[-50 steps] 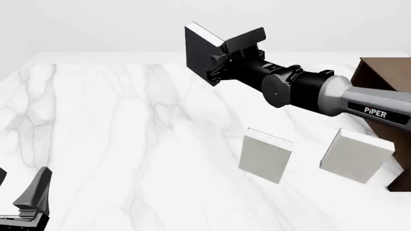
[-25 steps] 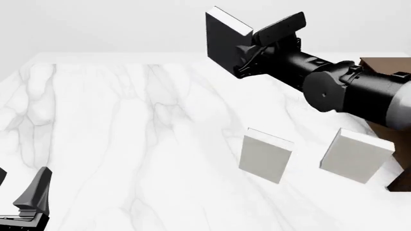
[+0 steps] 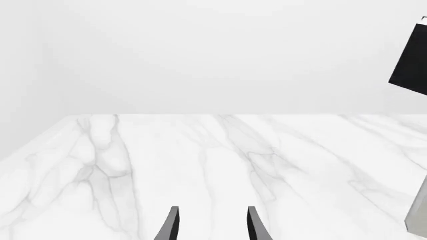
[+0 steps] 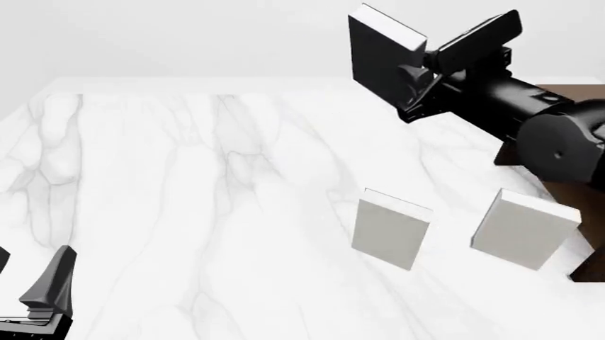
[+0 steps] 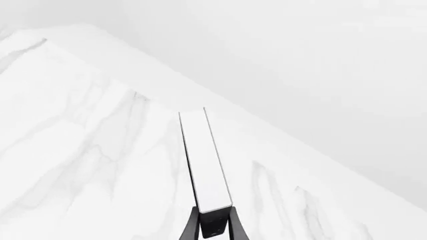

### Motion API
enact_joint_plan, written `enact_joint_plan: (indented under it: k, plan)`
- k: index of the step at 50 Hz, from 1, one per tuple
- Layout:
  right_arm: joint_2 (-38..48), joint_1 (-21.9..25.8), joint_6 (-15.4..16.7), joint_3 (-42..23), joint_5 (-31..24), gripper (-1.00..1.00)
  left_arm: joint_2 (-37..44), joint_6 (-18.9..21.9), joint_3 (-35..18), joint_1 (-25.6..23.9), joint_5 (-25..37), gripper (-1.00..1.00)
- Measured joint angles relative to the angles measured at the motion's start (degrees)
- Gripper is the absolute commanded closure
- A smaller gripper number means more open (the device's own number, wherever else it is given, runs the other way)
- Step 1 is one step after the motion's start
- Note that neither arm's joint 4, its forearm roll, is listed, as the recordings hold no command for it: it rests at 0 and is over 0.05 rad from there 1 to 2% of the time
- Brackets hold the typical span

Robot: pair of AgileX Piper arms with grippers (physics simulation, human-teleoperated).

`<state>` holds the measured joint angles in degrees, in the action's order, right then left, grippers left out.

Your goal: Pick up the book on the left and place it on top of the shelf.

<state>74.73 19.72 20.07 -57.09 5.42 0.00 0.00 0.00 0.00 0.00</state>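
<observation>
Holding the black book high over the marble worktop

Left wrist view: the left hand (image 3: 212, 226) hangs spread, its two dark fingertips apart above the white veined marble worktop (image 3: 200, 165). A corner of the thin black hardcover book (image 3: 412, 67) shows at the frame's edge.

Front view: the right hand (image 4: 423, 65) pinches the book (image 4: 376, 60), upright in the air, well above the worktop. Two light grey books (image 4: 390, 231) stand below. The dark brown wooden shelf (image 4: 574, 93) sits at far right, behind the right arm. The left hand (image 4: 42, 294) rests low at the near left.

Right wrist view: the right hand (image 5: 214, 224) clamps the book's white page edge (image 5: 205, 160).
</observation>
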Motion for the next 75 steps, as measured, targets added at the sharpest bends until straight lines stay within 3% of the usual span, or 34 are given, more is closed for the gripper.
enact_joint_plan:
  k: [27, 75]
  plan:
    - [-10.1, -8.9, 11.0, 6.4, -2.4, 1.00, 0.0, 0.0, 0.0, 0.0, 0.0, -1.00]
    - [-21.4, -23.4, 20.7, 8.7, -9.9, 1.00, 0.0, 0.0, 0.0, 0.0, 0.0, -1.00]
